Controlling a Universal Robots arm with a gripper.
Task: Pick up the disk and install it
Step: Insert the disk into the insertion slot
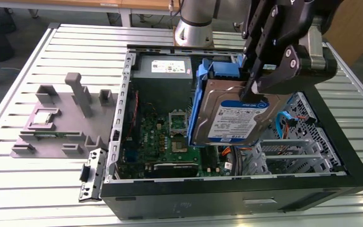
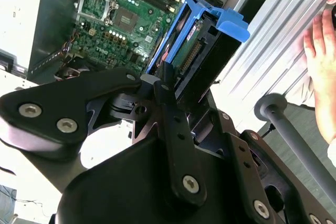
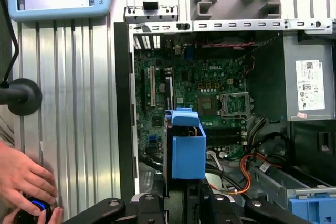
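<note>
Above the open black computer case (image 1: 232, 191), the black tool (image 1: 255, 90) grips the upper edge of the flat silver blue-railed disk (image 1: 232, 118), which hangs nearly upright beneath it over the green motherboard (image 1: 149, 137).

Computer case (image 1: 232, 191) is being viewed obliquely from above in the exterior view; motherboard (image 2: 113, 22) (image 3: 199, 85) is being shared close-up in both wrist views.

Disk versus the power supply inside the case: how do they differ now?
The disk hangs on edge, tilted, over the open case, clamped in the gripper; the power supply sits mounted in a case corner. The disk is silver with blue rails; the power supply is a plain grey box. Both carry a printed label.
</note>
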